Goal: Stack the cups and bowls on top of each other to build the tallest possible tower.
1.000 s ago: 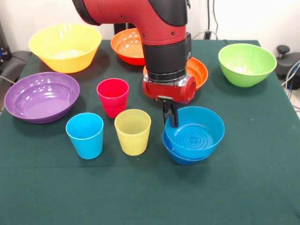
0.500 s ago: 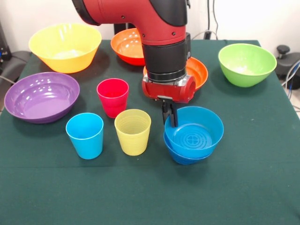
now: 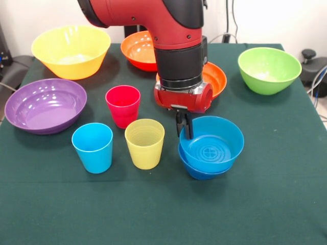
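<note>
A green-clothed bench (image 3: 265,204) carries the whole spread, with the red and black robot arm (image 3: 173,35) coming down over its middle. At the far left corner sits the large glossy yellow plastic bowl (image 3: 70,51), and nearer on the left edge the wide purple plastic bowl (image 3: 45,104). The lime green plastic bowl (image 3: 269,69) stands at the far right, well apart from the rest. One orange plastic bowl (image 3: 137,50) lies behind the arm, and a second orange bowl (image 3: 217,77) is partly hidden by the wrist.

Right of centre, the lighter blue small plastic bowl (image 3: 212,145) rests nested in the darker blue small bowl (image 3: 196,169), a two-piece start to the tower. The claw (image 3: 184,126) stands at the upper bowl's left rim, its dark fingers (image 3: 187,127) drawn together about that rim, one inside the bowl.

Three ribbed plastic cups stand upright and unstacked to the left of the blue bowls: the red-pink cup (image 3: 123,105), the translucent yellow cup (image 3: 144,143) just before it, and the light blue cup (image 3: 92,147) beside that.
</note>
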You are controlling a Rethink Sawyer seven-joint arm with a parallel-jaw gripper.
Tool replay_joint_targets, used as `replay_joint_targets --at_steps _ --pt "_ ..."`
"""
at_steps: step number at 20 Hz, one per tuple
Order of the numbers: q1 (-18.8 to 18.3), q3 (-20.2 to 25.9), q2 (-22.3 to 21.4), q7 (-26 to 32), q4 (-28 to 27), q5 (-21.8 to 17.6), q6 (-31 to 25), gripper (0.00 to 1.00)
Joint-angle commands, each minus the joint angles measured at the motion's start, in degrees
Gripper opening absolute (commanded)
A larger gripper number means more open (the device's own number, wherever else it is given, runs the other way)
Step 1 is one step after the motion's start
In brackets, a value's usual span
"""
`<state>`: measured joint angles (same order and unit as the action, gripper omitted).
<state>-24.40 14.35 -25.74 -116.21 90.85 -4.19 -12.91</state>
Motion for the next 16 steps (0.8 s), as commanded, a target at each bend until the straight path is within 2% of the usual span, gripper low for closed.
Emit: replay_joint_targets --at_steps 1,16 --pt "-0.24 2.83 2.41 3.16 -3.00 -4.56 -3.82 0.00" --pt "-0.78 2.54 2.24 3.68 -3.02 -5.16 -3.72 0.00"
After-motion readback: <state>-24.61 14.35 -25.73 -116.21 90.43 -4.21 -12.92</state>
